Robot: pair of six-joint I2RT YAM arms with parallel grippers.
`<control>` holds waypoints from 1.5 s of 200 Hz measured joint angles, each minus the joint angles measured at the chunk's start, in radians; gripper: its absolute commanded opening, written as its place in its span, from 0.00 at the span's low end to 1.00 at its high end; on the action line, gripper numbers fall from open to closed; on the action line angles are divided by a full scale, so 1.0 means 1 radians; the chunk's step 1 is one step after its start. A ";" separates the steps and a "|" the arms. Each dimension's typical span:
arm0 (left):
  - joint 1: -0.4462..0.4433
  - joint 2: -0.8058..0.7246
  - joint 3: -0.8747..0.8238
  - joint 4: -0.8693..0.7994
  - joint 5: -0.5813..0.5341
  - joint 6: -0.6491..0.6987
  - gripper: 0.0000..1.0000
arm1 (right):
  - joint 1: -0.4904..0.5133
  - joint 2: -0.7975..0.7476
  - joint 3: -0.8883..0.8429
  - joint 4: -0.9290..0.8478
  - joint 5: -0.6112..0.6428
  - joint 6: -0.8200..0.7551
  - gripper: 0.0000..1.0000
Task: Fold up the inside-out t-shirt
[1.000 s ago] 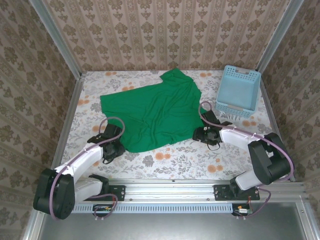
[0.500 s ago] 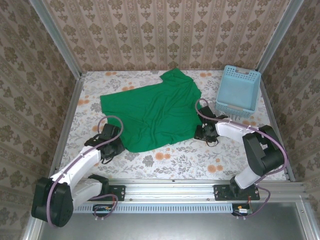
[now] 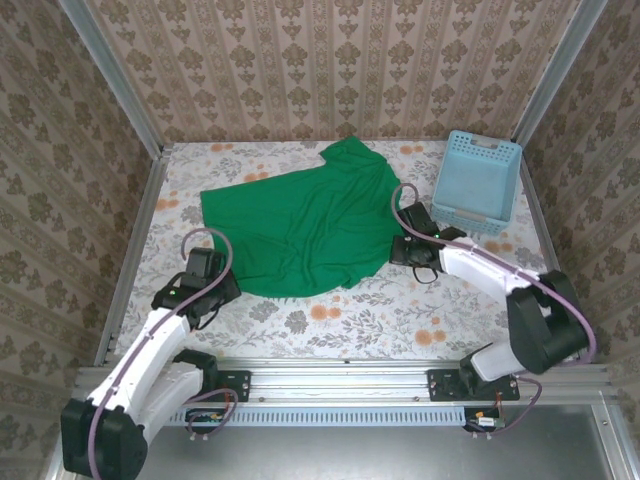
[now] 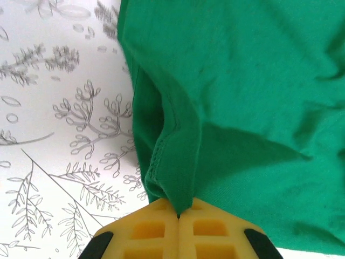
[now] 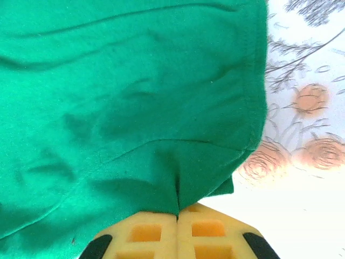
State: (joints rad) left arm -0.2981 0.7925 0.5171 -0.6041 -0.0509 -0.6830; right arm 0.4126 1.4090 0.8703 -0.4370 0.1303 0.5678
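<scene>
Wrinkles cross the bright green t-shirt (image 3: 300, 225), its near corners pinched tight in the left tool (image 4: 178, 213) and right tool (image 5: 178, 211).

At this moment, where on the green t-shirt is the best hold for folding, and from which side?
Probably at its two near corners, coming from the near side: the t-shirt lies spread flat with its stitched hem toward the left. The left gripper and right gripper each pinch the near edge there.
</scene>
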 measured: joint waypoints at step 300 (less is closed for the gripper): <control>0.287 0.861 0.407 0.261 0.235 0.078 0.00 | -0.108 0.367 0.319 -0.057 -0.105 -0.192 0.37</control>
State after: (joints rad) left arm -0.0113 1.6531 0.9245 -0.3428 0.1844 -0.6048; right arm 0.3046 1.7763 1.1893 -0.4942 0.0257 0.3763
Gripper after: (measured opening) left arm 0.054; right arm 0.384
